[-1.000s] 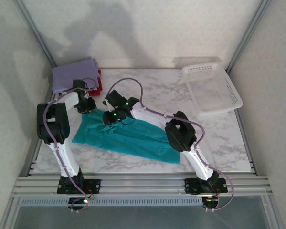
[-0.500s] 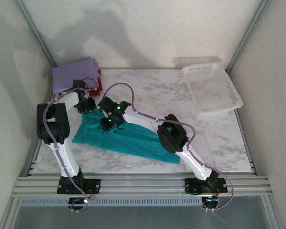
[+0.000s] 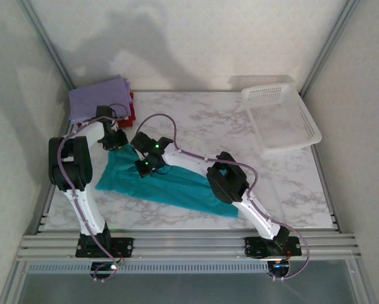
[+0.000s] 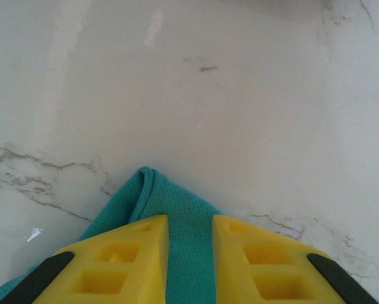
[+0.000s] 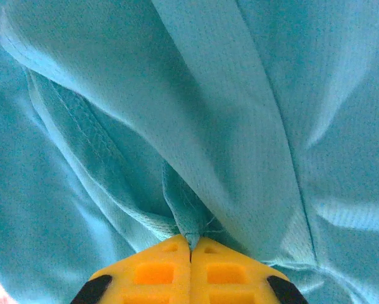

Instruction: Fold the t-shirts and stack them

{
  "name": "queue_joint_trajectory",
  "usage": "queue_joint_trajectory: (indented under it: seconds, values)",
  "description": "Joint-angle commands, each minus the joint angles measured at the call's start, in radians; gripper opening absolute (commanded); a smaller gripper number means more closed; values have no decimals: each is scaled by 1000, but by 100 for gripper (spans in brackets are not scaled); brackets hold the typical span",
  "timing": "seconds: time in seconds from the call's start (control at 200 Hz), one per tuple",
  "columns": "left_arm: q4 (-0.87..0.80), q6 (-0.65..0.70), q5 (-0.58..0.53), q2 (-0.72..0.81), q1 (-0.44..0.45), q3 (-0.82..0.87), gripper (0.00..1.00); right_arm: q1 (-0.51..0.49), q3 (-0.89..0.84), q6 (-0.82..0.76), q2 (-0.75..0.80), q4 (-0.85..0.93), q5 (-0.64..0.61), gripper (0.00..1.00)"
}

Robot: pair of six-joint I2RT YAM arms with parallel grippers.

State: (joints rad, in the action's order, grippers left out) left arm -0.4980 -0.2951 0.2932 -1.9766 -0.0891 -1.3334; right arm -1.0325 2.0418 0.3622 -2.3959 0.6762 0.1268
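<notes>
Plain teal short-sleeved t-shirt point(image 3: 183, 187) lies spread on the white marble worktop point(image 3: 208, 120), left of centre toward the near edge. Left gripper point(image 4: 190, 223), at the shirt's far left corner, is narrow and stands part open around the teal cloth. Right gripper point(image 5: 190, 246) is fully closed, pinching a teal ridge. Folded lavender t-shirt point(image 3: 97, 98) sits at the far left corner, seemingly atop a red one point(image 3: 131, 109). White perforated plastic basket point(image 3: 271, 93) occupies the far right corner.

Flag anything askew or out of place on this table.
The teal shirt lies diagonal and rumpled, one edge between the left gripper's part-open fingers, a fold pinched in the right gripper. Nothing spilled or damaged.
</notes>
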Motion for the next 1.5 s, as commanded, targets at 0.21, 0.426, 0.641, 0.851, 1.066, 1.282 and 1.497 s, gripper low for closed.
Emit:
queue_joint_trajectory:
  seconds: [0.21,0.426,0.641,0.851,1.066,1.282,1.497]
  values:
    - [8,8,-4,-39,-8,13,23,-29,-153,-15,128,-36,87,1]
    - [13,10,-3,-22,-6,28,22,-27,-234,32,202,-29,19,26]
    - [-6,-4,-51,113,12,63,23,32,-376,154,316,-47,-71,31]
    - [-17,-28,-62,181,73,119,20,111,-449,211,299,-78,-81,17]
    - [57,-62,-45,136,141,189,8,169,-559,264,317,-96,-121,0]
    - [102,-76,-35,51,167,163,7,234,-644,283,324,-99,-161,0]
    - [111,-67,15,-68,168,22,13,316,-636,241,316,-79,-204,0]
